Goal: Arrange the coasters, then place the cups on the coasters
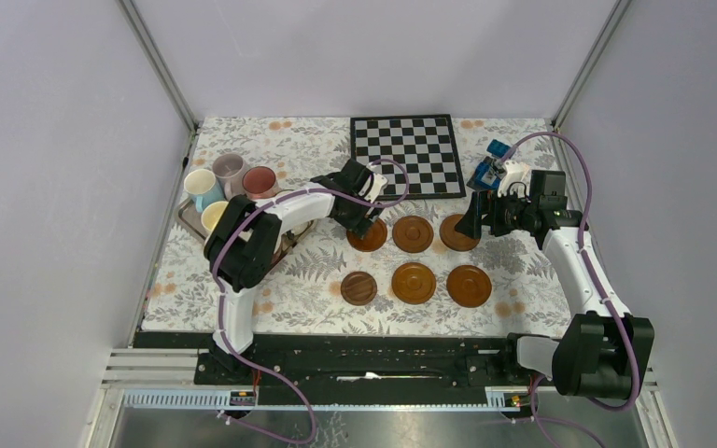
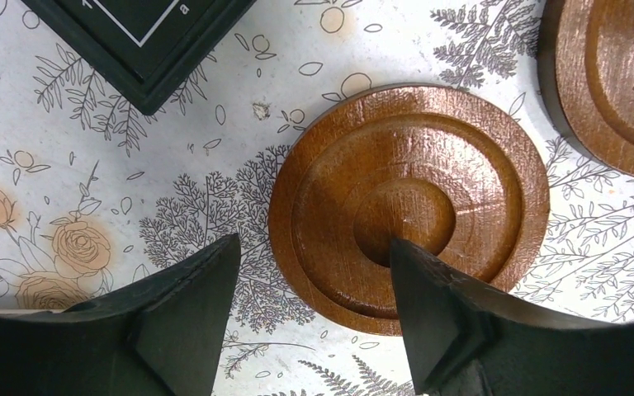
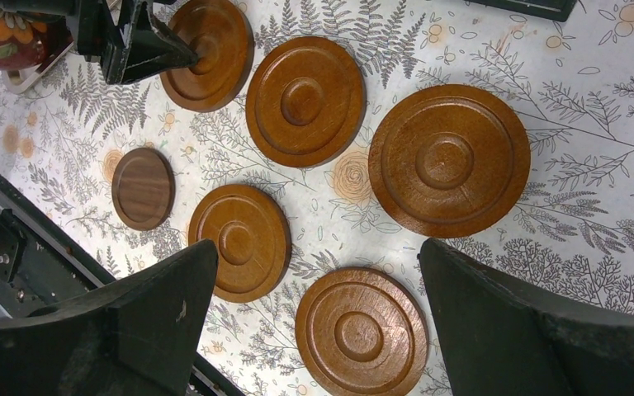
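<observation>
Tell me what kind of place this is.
Probably a robotics lab test cell, not a home: plain panels in a metal frame enclose the table, and two robot arms are bolted to a rail at its near edge, over rows of coasters.

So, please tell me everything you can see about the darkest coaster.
The darkest coaster is a round flat disc of dark brown wood with straight grain. It lies flat on the floral tablecloth, at the near left corner of the two rows of coasters. It touches no neighbour and nothing stands on it.
</observation>
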